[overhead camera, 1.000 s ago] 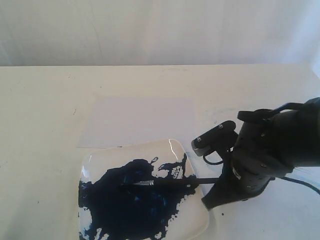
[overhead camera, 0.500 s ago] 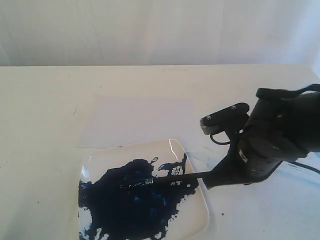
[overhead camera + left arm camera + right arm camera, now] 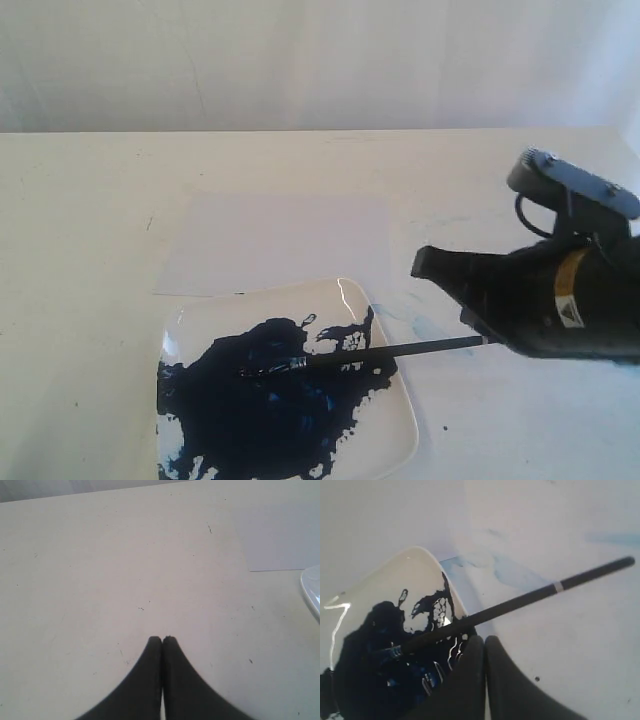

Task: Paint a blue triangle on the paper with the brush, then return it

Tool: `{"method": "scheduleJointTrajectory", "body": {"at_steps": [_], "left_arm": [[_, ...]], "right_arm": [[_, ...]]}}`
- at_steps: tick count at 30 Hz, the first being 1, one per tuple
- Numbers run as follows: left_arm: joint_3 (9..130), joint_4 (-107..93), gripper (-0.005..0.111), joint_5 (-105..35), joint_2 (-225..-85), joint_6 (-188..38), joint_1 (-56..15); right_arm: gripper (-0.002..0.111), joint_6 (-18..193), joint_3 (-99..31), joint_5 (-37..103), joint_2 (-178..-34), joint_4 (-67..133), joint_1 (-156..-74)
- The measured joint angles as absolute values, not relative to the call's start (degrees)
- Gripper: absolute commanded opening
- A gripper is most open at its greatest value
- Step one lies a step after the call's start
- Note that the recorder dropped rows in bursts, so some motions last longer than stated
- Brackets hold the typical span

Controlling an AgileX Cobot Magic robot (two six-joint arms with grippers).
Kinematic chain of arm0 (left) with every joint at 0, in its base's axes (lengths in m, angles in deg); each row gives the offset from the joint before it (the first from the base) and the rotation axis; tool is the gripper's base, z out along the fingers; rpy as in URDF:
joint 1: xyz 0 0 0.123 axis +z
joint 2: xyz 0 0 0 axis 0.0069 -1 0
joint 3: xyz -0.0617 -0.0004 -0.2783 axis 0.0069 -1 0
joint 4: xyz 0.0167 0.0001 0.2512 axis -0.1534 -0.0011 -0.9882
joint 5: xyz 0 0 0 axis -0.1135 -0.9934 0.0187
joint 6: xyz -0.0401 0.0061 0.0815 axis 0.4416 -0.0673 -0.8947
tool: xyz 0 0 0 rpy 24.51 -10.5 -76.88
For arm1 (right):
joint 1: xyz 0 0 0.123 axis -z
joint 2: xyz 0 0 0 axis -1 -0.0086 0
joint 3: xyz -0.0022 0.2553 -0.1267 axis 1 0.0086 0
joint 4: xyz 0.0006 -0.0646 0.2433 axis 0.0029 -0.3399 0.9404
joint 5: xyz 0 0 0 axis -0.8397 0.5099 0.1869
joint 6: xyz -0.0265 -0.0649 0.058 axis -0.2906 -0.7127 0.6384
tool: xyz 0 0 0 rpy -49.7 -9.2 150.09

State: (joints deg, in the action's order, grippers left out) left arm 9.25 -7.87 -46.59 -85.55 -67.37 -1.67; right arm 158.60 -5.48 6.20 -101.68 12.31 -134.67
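Risk: right gripper, jaws pressed together and empty, could knock brush overhanging plate at 3 o'clock, smearing blank paper.

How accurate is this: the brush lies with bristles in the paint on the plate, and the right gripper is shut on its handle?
Wrong: the right gripper is shut on nothing; the right wrist view shows the brush lying free, bristles in the paint on the plate.
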Motion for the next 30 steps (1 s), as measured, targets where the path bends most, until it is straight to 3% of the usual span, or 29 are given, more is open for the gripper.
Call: {"method": "scheduleJointTrajectory", "body": {"at_steps": [7,13,16,22,30], "left_arm": [[9.2,-7.9,0.000,-46.6,-85.6,-67.4,-1.7],[9.2,-7.9,0.000,-46.6,-85.6,-67.4,-1.7],[9.2,-7.9,0.000,-46.6,-85.6,-67.4,-1.7],[9.2,-7.9,0.000,-46.6,-85.6,-67.4,-1.7],[9.2,-7.9,0.000,-46.6,-85.6,-67.4,-1.7]], "right_arm": [[0.000,189.2,4.3,8.1,-98.8,3.7,-138.4],[0.002,203.4,5.8,8.9,-98.8,-4.9,-138.6],[0.013,206.8,5.9,11.0,-98.8,-8.6,-138.5],[0.049,207.9,5.9,13.9,-99.8,-11.3,-137.2],[0.051,208.3,5.9,16.7,-104.3,-11.3,-136.4]]}}
